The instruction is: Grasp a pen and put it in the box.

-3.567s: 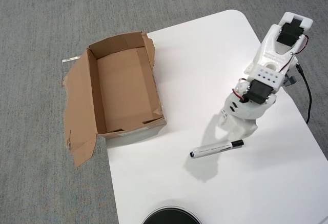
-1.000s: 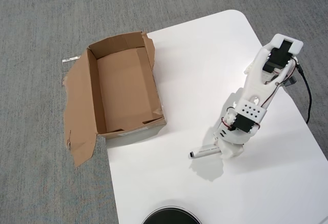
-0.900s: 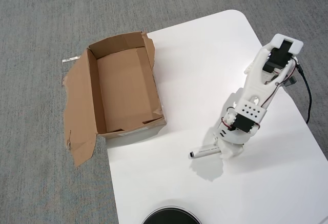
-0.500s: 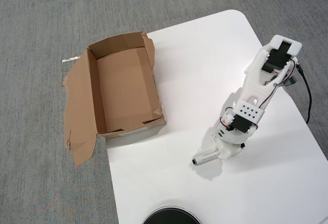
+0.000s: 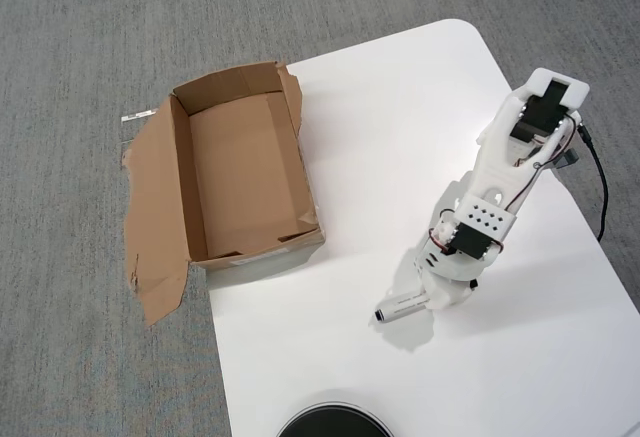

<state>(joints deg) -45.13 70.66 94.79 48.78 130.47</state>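
Overhead view. White arm (image 5: 505, 182) based at the tabletop's (image 5: 390, 107) 3 o'clock edge, stretched toward 7 o'clock from its base. Upper link runs down-left; wrist block with black servo sits over the gripper (image 5: 440, 292), which points down at the surface.

Gripper is directly over the pen (image 5: 400, 307). The wrist hides the jaws from above, so how wide they stand, and whether they are clamped on the barrel, cannot be told.

Pen: its white barrel and one dark end show, sticking out from under the gripper toward 8 o'clock, and the black cap's tip peeks out to the right. Rest of it is covered. Shadow lies close beneath it on the white tabletop.

Box (image 5: 245, 172): brown cardboard, open top, at 9 o'clock of the gripper, well apart from the pen. It straddles the tabletop's left edge, with ragged flaps spread over the grey carpet (image 5: 80, 57). Inside looks bare.

Black cable (image 5: 600, 187) trails from the arm base at the right edge. Dark round object (image 5: 333, 422) at 6 o'clock, partly cut off.
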